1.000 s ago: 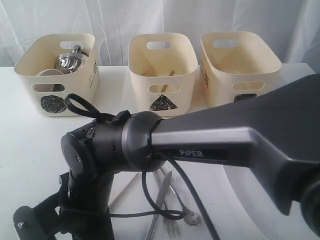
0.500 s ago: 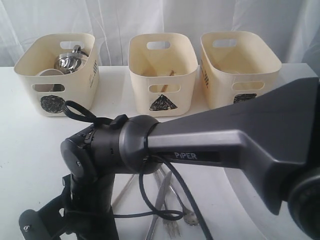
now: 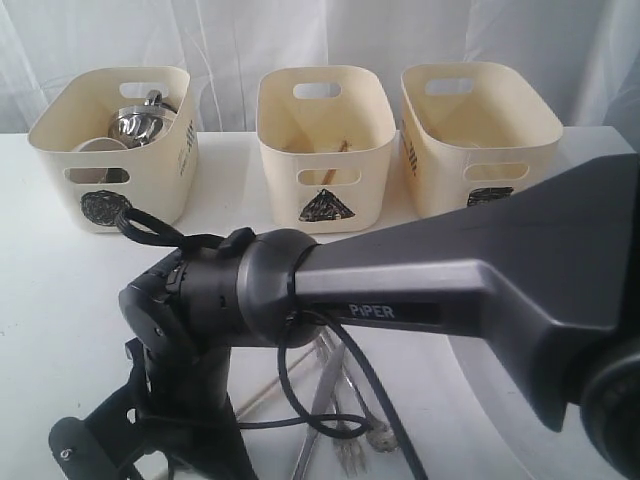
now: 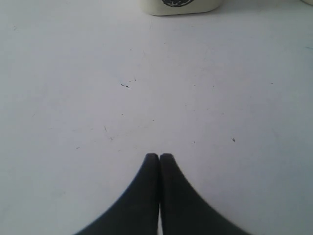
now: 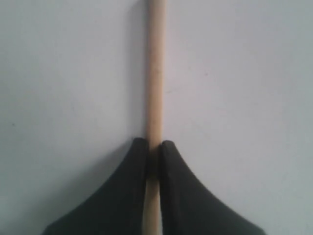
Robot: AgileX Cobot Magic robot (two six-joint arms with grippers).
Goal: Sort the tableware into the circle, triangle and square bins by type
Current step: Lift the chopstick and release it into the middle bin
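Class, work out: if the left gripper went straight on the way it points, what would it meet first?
Probably the cream bin beyond the left gripper, across bare table; its height is unclear, so perhaps the table first.

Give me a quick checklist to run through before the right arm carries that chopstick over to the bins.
1. Right hand closed on the chopstick: ok.
2. Nothing else caught in that grip: ok.
3. Chopstick lifted off the table: cannot tell.
4. Left hand shut and holding nothing: ok.
5. Triangle bin has room inside: ok.
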